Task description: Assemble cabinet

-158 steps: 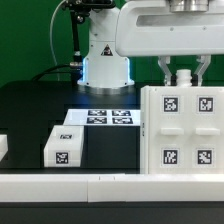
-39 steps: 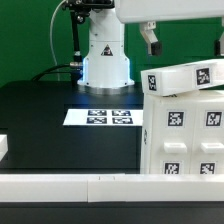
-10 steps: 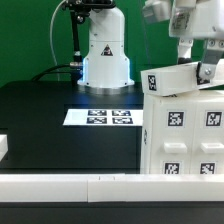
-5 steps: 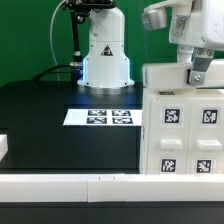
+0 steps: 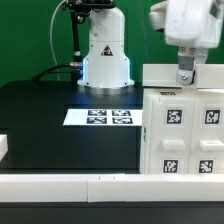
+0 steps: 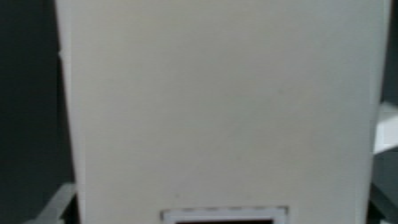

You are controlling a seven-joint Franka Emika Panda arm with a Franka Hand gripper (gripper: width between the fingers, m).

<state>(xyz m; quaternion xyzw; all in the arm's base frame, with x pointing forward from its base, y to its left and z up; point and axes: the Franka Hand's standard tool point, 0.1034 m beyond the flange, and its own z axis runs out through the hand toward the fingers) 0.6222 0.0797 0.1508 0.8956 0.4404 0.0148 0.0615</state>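
The cabinet (image 5: 185,135) stands upright at the exterior view's right, its tagged face toward the camera and its long axis vertical. A flat white panel (image 5: 180,76) lies level across its top, long side running left to right. The black table (image 5: 40,120) carries the marker board (image 5: 103,117) in front of a green backdrop. The arm reaches straight down; its claw (image 5: 186,76) is clamped on the panel.

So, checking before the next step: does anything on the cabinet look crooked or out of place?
Nothing stands out. The flat white panel lies level across the top of the cabinet, edges roughly in line with it. The hand is over the panel, gripping its front and back sides. The marker board lies flat.
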